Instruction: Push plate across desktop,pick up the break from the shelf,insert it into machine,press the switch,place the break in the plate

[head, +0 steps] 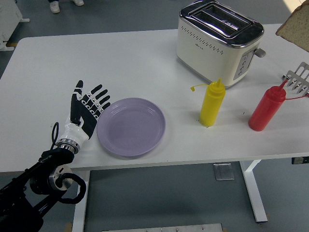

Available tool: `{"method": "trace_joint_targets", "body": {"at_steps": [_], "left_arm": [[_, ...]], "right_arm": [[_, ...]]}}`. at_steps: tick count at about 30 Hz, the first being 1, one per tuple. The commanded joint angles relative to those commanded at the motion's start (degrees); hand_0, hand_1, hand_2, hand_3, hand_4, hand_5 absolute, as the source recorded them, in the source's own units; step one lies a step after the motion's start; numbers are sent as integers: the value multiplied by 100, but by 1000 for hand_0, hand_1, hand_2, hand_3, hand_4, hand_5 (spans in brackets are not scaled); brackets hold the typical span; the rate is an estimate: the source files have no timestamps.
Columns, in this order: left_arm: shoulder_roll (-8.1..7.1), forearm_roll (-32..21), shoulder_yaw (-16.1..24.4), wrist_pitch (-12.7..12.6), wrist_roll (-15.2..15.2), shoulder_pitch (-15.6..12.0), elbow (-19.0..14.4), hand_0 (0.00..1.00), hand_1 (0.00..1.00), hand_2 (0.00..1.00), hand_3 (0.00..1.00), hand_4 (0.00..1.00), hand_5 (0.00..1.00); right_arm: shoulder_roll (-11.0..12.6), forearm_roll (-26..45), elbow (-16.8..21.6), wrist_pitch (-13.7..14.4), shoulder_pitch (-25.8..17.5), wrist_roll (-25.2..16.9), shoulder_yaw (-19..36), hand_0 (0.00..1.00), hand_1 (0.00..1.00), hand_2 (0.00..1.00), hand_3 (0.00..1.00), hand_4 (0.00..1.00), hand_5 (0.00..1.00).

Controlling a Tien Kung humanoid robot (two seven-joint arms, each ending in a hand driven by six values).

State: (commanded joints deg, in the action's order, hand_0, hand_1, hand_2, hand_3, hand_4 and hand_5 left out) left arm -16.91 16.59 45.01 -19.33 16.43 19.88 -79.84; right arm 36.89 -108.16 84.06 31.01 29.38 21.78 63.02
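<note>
With its fingers (99, 96) spread flat and holding nothing, the left hand (86, 112) rests against the round lilac plate (131, 126) on its side away from the toaster; best push low at the rim, steadily, sliding it without tipping.

Left hand (86, 112): black-white fingers, silver wrist ring, black cabled arm.
</note>
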Motion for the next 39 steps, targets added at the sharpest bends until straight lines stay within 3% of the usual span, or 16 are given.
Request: {"method": "trace_joint_targets", "body": {"at_steps": [12, 24, 30, 39], "left_arm": [[20, -239, -18, 29, -99, 64, -147, 865, 805, 779, 766, 779, 998], [-105, -865, 620, 78, -360, -142, -573, 855, 801, 780, 766, 778, 998], [-141, -921, 876, 87, -411, -227, -741, 853, 798, 778, 766, 778, 998], [-212, -1017, 1328, 100, -463, -394, -841, 850, 797, 778, 766, 776, 998]], "right_arm": [[316, 588, 526, -274, 489, 105, -229, 457, 468, 454, 480, 184, 2], [544, 2030, 965, -363, 1216, 87, -619, 452, 462, 454, 481, 204, 2], [427, 2483, 848, -356, 1565, 98, -859, 450, 463, 454, 482, 204, 2], [-159, 3011, 11, -212, 2488, 175, -1590, 448, 461, 455, 484, 218, 2]]}}
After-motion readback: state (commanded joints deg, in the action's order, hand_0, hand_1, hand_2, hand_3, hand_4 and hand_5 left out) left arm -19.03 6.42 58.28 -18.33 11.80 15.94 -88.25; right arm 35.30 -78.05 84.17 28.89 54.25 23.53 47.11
